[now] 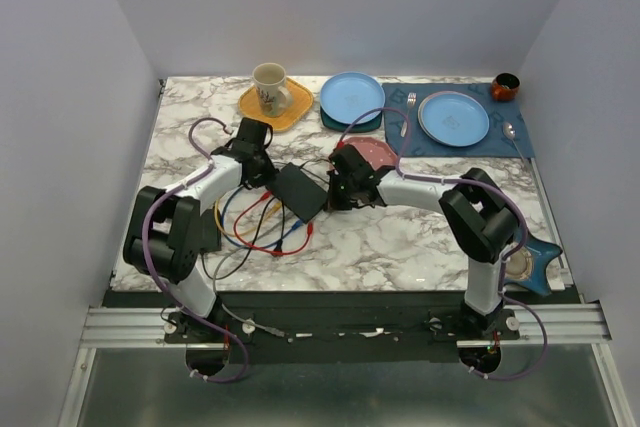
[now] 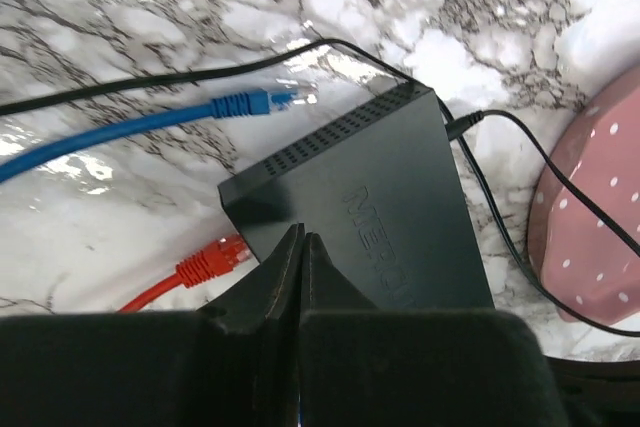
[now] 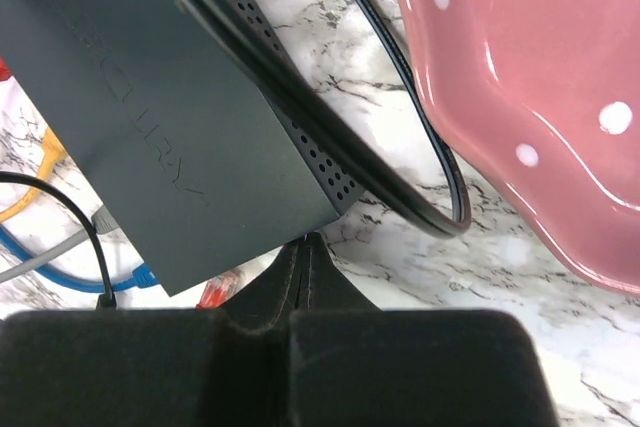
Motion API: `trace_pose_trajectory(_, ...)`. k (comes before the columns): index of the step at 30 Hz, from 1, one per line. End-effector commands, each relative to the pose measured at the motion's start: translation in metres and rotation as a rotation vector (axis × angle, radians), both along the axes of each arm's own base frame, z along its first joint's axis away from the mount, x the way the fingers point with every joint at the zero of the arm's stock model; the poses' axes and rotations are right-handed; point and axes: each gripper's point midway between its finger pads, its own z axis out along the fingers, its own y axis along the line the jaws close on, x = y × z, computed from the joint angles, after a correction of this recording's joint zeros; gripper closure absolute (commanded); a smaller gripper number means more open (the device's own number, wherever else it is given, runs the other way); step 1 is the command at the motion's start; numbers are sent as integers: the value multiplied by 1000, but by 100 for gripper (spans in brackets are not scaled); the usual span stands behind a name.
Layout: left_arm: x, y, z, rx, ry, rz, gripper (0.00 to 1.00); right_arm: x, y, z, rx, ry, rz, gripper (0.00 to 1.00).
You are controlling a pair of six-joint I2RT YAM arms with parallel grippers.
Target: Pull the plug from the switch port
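left arm [image 1: 205,185] is leaning from its base toward 11 o'clock, folding at the elbow, forearm running out toward 2 o'clock. left gripper [image 2: 303,239] is pointing down and forward, jaws pressing together with only a thin seam showing (nothing between them). right arm [image 1: 415,192] is rising from its base toward 12 o'clock, bending hard at the elbow, forearm heading toward 9 o'clock. right gripper [image 3: 305,244] is tipping downward too, jaws sitting flush, gripping nothing. Both wrists are hanging low, facing each other and apart, the left one sitting at 9 o'clock of the right.
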Motion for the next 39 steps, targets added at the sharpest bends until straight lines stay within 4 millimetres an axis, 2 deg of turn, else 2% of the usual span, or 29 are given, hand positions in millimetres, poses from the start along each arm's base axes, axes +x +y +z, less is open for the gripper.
trace_pose_trajectory(1, -3, 24, -6, 52, 52, 68, 92, 19, 9, 6, 4, -43, 19, 99)
trace_pose_trajectory(2, -8, 31, -14, 63, 67, 94, 92, 23, 11, 11, 8, -48, 20, 99)
trace_pose_trajectory(3, -8, 40, -14, 48, 62, 141, 92, 23, 11, 11, 4, -48, 25, 99)
trace_pose_trajectory(7, -10, 54, -23, 39, 59, 183, 92, 23, 10, 13, 1, -52, 29, 99)
trace_pose_trajectory(8, -8, 54, -23, 41, 71, 175, 92, 22, 9, 11, -4, -48, 28, 99)
trace_pose_trajectory(9, -11, 51, -33, 40, 110, 162, 92, 21, 9, 10, -5, -47, 32, 99)
trace_pose_trajectory(14, -22, 43, -57, 0, 186, 151, 92, 27, 12, 9, -5, -49, 34, 99)
trace_pose_trajectory(20, -40, 38, -71, -12, 220, 139, 92, 43, 21, 16, -5, -63, 53, 99)
trace_pose_trajectory(27, -57, 6, -61, -80, 211, 81, 93, 62, 29, 26, -6, -81, 63, 99)
trace_pose_trajectory(32, -66, -18, -49, -100, 187, 32, 93, 74, 26, 30, -16, -82, 66, 99)
trace_pose_trajectory(35, -68, -27, -41, -111, 169, 30, 93, 82, 28, 33, -19, -84, 73, 99)
trace_pose_trajectory(39, -66, -21, -28, -93, 136, 48, 93, 90, 24, 38, -50, -99, 70, 99)
